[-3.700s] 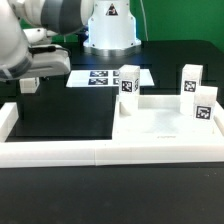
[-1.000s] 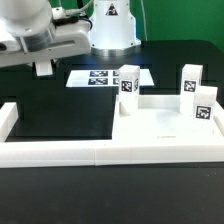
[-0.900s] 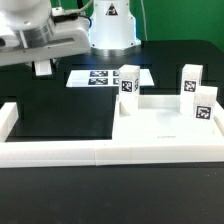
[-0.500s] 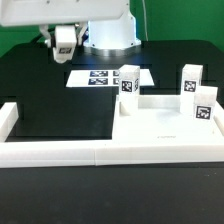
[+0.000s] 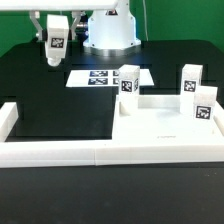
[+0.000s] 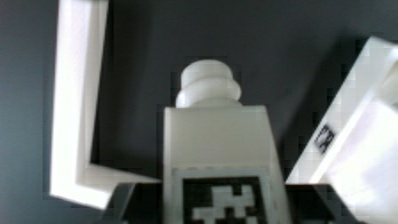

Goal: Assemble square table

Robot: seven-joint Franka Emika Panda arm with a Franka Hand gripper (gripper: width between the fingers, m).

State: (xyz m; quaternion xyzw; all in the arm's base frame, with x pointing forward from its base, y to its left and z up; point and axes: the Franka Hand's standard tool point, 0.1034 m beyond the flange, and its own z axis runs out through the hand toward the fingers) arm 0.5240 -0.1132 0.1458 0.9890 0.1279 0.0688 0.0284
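My gripper (image 5: 55, 36) hangs high above the table at the exterior view's back left, shut on a small white leg block (image 5: 55, 43) whose black-white tag faces the camera. In the wrist view the same leg block (image 6: 217, 135) runs out from between the dark fingers (image 6: 135, 202), its rounded peg pointing away from them. The square white table top (image 5: 160, 125) lies at the exterior view's right, well apart from the gripper. Three tagged legs stand upright on it: one (image 5: 127, 80) at its far-left corner and two (image 5: 190, 76) (image 5: 203, 103) at its right side.
The marker board (image 5: 100, 77) lies flat behind the table top, below and right of the gripper. A long white border wall (image 5: 90, 152) runs along the front and turns back at the exterior view's left (image 5: 7, 120). The arm's white base (image 5: 110, 25) stands at the back.
The gripper has risen and swung from the left edge toward the back, carrying the leg block. The block has turned so its tag now faces the camera.
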